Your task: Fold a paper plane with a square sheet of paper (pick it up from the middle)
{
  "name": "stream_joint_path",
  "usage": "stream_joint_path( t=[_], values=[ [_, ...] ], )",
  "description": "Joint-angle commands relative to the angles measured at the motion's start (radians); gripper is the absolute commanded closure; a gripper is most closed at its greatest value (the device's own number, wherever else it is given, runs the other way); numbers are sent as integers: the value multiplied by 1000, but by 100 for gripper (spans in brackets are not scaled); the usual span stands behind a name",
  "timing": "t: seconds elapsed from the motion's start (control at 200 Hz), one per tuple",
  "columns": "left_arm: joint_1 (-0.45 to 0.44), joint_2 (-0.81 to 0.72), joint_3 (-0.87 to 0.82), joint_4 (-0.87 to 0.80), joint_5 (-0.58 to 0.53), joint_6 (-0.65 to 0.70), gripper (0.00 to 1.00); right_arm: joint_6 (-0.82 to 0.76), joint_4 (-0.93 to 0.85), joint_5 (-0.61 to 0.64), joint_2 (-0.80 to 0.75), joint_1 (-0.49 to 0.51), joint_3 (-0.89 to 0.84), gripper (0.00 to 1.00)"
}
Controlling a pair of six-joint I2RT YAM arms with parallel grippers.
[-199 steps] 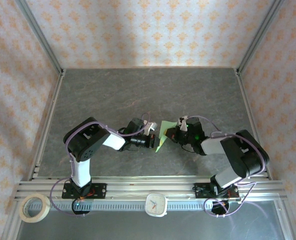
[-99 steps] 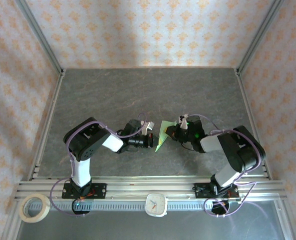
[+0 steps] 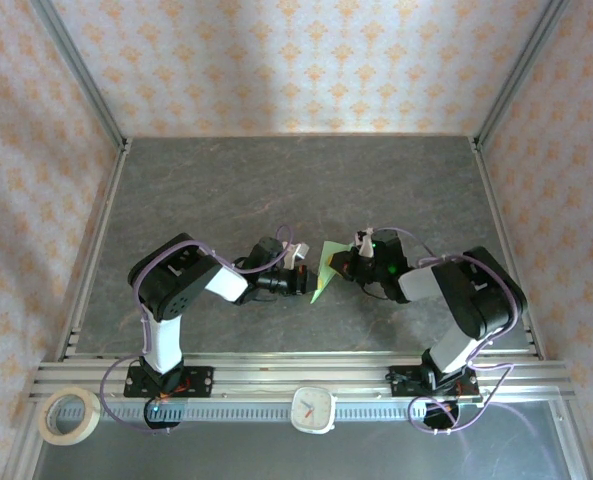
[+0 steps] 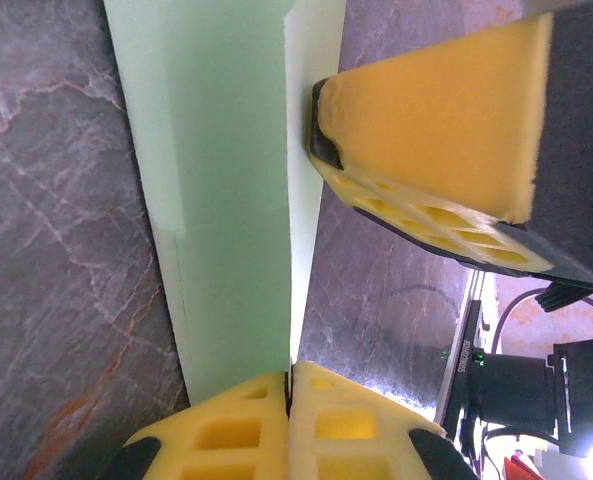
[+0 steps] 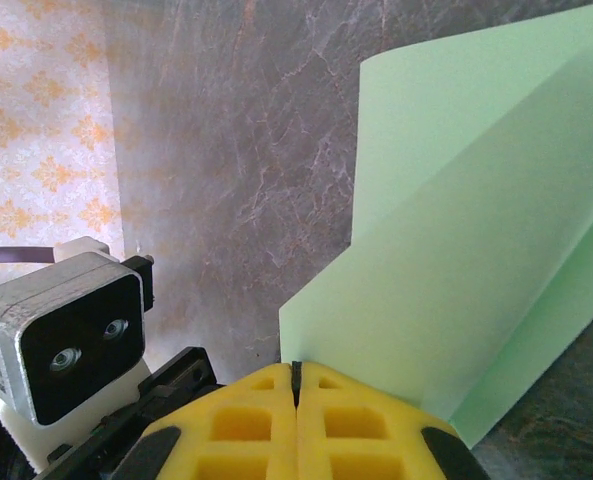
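Since folding needs support, left end effector [image 4: 289,378] and right end effector [image 5: 297,370] each pinch the pale green square sheet of paper [image 4: 226,200] between them.

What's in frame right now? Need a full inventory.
pale green folded paper sheet: one, pale green, mid-table between both arms' jaws
grey marbled tabletop: one, grey, inside the frame
silver aluminium rail: one, silver, near edge under the arm bases
cream tape roll: one, cream, near-left corner
white square clock: one, white, near edge, centre
patterned wall panels: three, orange on pale, around the table
left arm: one, black and white, jaws shut on the sheet
right arm: one, black and white, jaws shut on the sheet
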Motion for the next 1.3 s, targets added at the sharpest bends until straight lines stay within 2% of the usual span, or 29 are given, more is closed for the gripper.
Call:
stream_joint_path(
  t=[0.0, 0.601, 1.061, 1.296],
  values=[
    [4, 79, -14, -140, -43, 29, 100, -4, 0, -5, 23, -6, 26, 100],
    [6, 79, -39, -105, -69, -27, 100, -16, -6, 5, 77, -5, 50, 99],
    [6, 67, -20, -186, -90, 27, 100, -80, -187, 97, 145, -6, 88, 100],
    [3, 1, -7, -312, -101, 120, 81, -118, -289, 152, 150, -4, 99, 100]
  ],
)
